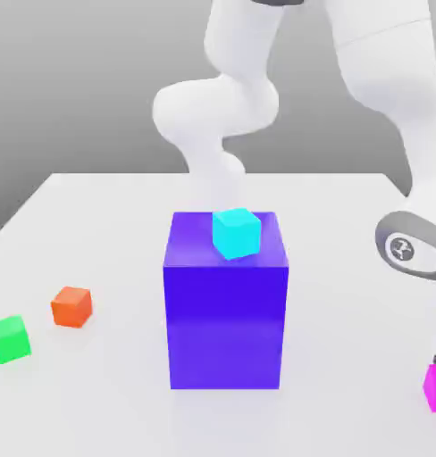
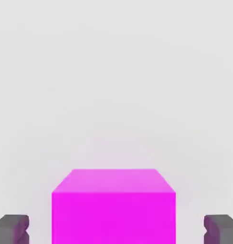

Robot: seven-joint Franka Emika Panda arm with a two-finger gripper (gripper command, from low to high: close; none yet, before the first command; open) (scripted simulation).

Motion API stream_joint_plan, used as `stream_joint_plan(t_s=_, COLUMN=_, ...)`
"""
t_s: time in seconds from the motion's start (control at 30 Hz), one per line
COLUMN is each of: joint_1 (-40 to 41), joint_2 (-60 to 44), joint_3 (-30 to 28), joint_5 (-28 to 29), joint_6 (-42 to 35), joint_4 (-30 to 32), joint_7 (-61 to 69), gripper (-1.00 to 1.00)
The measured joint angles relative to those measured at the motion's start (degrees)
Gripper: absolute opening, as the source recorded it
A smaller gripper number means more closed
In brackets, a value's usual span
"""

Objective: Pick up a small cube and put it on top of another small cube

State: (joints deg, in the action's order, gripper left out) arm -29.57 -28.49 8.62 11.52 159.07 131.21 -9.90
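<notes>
**Gripper set astride magenta cube, grip n/y made**

Hand view: magenta cube [image 2: 113, 218] sits btwn the two fingers of the gripper [image 2: 116, 229], w/ a gap on either side. Fingers are apart, nothing clamped. Cube looks squared up to them, prob. so that closing pinches two opposite flat faces & it comes up w/o twisting. Roughly centred too, which should stop one finger shoving it first.

Exterior view: magenta cube is right under the gripper, down on the white table [image 1: 347, 330], at the exterior view's right edge. Big blue block [image 1: 225, 326] stands well apart from the gripper, toward the exterior view's left, w/ cyan cube [image 1: 237, 234] on its top, turned a bit askew. Orange cube [image 1: 71, 307] & green cube [image 1: 11, 339] lie on the table past the block from the gripper, farther off, green farthest. Any of the 3 could be the base, task doesn't say; cyan would need a high lift & careful set-down b/c of its perch.

Containers: block reads as a solid stand, closed top, so it carries cyan cube rather than holding anything inside.
</notes>
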Motion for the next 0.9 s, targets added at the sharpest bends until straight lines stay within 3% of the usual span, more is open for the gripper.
stream_joint_plan(t_s=0.13, joint_1=-0.1, joint_2=-0.4, joint_3=-0.1, joint_5=0.2, joint_6=0.2, joint_4=-0.1, joint_7=-0.1, gripper=-1.0)
stream_joint_plan(t_s=0.3, joint_1=2.3, joint_2=8.0, joint_3=1.7, joint_5=-3.3, joint_6=-6.0, joint_4=2.0, joint_7=1.7, gripper=-1.0)
stream_joint_plan(t_s=0.9, joint_1=25.7, joint_2=19.8, joint_3=-27.2, joint_5=-12.8, joint_6=-7.4, joint_4=12.1, joint_7=-20.9, gripper=-1.0)
